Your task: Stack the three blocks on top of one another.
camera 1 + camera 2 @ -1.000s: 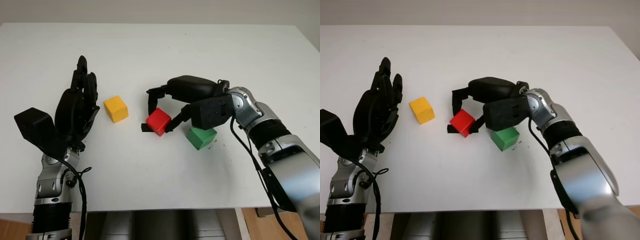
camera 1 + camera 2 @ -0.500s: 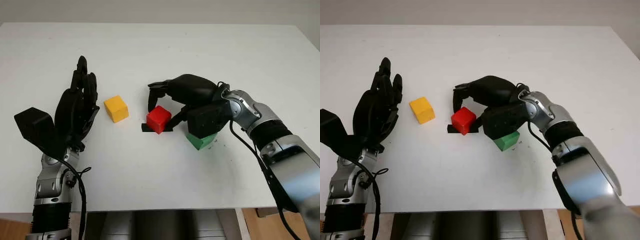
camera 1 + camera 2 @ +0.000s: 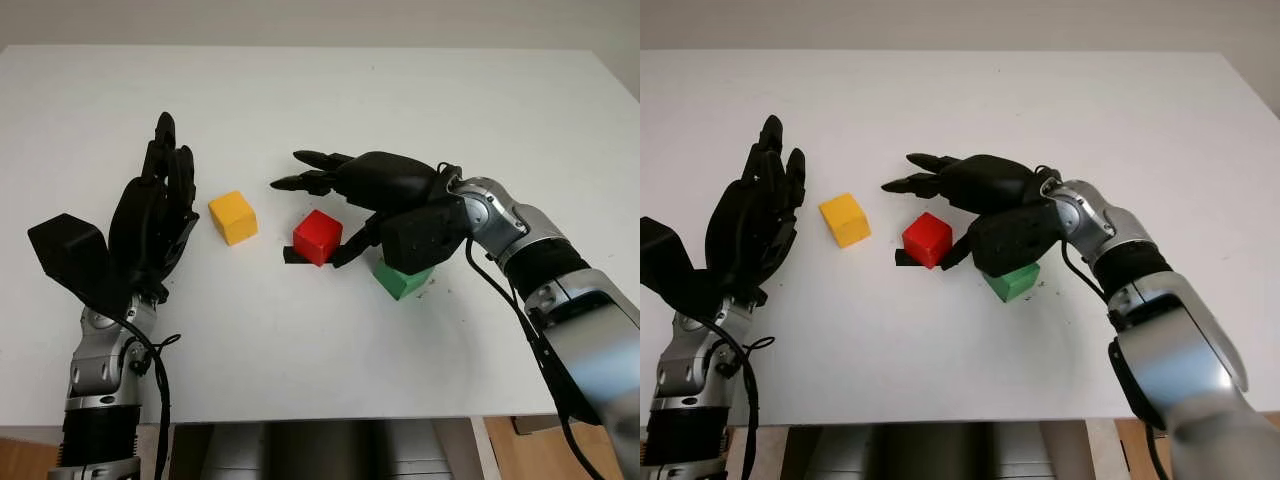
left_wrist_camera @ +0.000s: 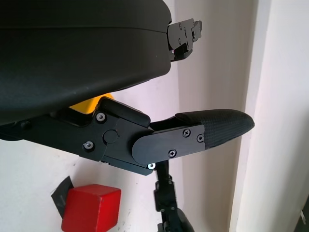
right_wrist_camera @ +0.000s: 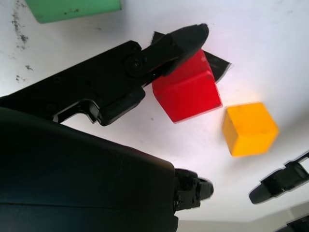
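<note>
The red block (image 3: 318, 237) sits on the table over a black tape mark, with the yellow block (image 3: 232, 217) to its left and the green block (image 3: 402, 278) to its right. My right hand (image 3: 312, 208) hovers open over the red block, its fingers (image 3: 305, 171) stretched out above and beyond it. Its thumb (image 5: 179, 39) lies at the block's right side, and its palm covers part of the green block. In the right wrist view the red block (image 5: 186, 90), yellow block (image 5: 249, 128) and green block (image 5: 72, 9) each stand apart. My left hand (image 3: 155, 210) is raised and open, left of the yellow block.
The white table (image 3: 330, 110) stretches wide behind the blocks, and its front edge (image 3: 330, 418) runs close below them. A black tape mark (image 3: 293, 255) peeks out beside the red block.
My right hand's fingers have uncurled from around the red block and now stretch out above it. The red block stays on the table. The left hand has not moved.
</note>
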